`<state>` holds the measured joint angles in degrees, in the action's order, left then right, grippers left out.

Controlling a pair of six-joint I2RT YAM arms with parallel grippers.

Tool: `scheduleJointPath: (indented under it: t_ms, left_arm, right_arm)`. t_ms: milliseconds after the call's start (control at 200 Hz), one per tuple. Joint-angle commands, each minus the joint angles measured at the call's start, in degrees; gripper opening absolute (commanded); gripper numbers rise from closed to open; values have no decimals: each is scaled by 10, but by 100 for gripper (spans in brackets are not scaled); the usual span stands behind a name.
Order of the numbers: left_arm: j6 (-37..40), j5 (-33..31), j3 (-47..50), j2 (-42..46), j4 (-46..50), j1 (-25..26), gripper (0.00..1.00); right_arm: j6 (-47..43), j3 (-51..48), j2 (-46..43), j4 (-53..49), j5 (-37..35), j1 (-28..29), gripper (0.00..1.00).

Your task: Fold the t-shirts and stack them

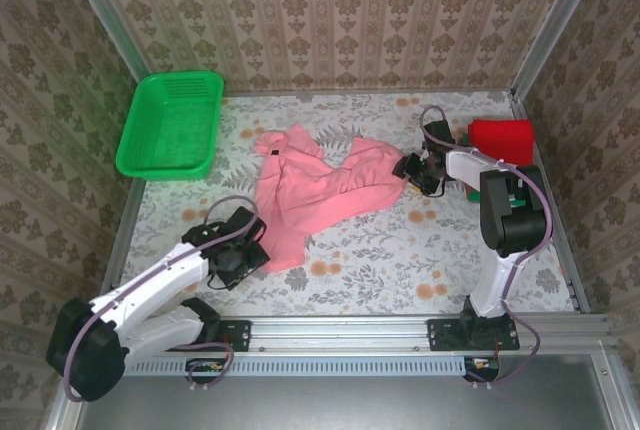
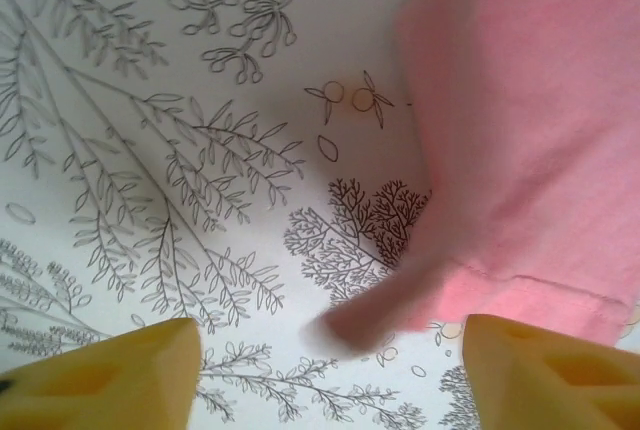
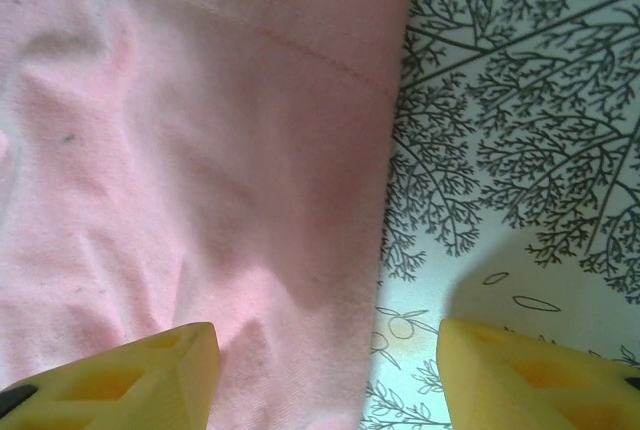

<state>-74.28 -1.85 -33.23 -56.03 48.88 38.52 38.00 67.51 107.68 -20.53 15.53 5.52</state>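
A light pink t-shirt (image 1: 320,190) lies crumpled and spread in the middle of the flowered table (image 1: 400,260). My left gripper (image 1: 245,250) hovers at its near left corner. In the left wrist view this gripper (image 2: 330,350) is open, and a blurred corner of the pink t-shirt (image 2: 530,150) hangs loose between the yellow fingers (image 2: 110,375) without touching them. My right gripper (image 1: 410,172) is at the shirt's right edge. It (image 3: 328,350) is open low over the hem of the pink t-shirt (image 3: 200,150), one finger (image 3: 120,380) over cloth and the other over bare table. A folded red t-shirt (image 1: 502,140) sits at the far right.
A green mesh basket (image 1: 165,172) stands at the far left corner. Patterned walls close in the table on three sides, and a metal rail (image 1: 340,330) runs along the near edge.
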Motion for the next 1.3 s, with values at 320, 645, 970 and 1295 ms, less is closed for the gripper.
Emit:
scheduleJointPath:
  t_ms: [320, 645, 970, 1295]
  left_arm:
    - [300, -46, -251, -208, 91, -87, 76]
    - [458, -19, -349, -380, 148, -85, 55]
    - [478, -2, -369, -464, 121, -77, 39]
    - [481, -29, -384, -516, 135, -70, 37]
  right_arm:
    - [11, 15, 6, -6, 16, 8, 60]
    - [7, 3, -8, -9, 10, 2, 61]
    - [17, 9, 2, -3, 14, 1, 60]
    - [15, 10, 3, -6, 11, -4, 61]
